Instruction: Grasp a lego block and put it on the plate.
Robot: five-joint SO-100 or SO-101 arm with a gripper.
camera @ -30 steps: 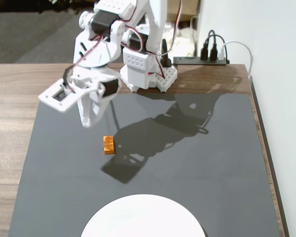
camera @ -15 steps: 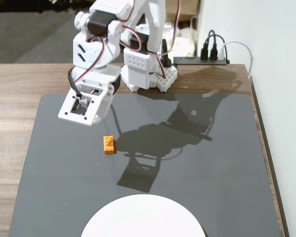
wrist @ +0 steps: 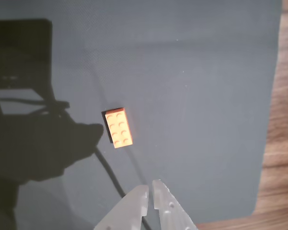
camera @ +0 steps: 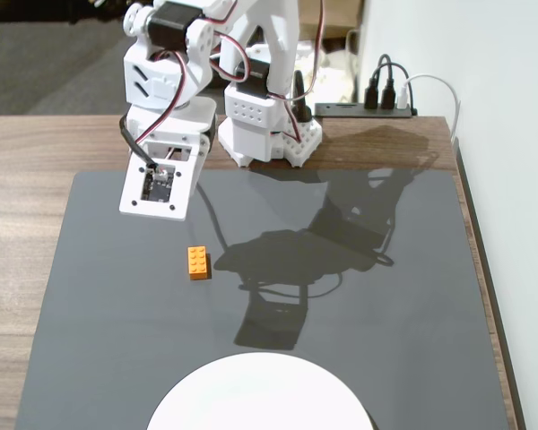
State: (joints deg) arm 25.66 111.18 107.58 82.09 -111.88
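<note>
Dark mat [camera: 359, 340] on wooden desk [camera: 36, 152]
Orange lego block [wrist: 119, 127] lies apart from the empty, nearly closed claw [wrist: 150, 191]; plate [camera: 260, 394] near.

White plastic arm [camera: 251, 81], black servos, red cables.

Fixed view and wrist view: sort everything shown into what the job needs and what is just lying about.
Needed for the job:
- lego block, orange, lying on the mat apart from the hand
- plate, white, at the near edge of the fixed view
- hand, fingertips close together, holding nothing

Just lying about:
- dark mat
- wooden table
- power strip with plugs and cables
</note>
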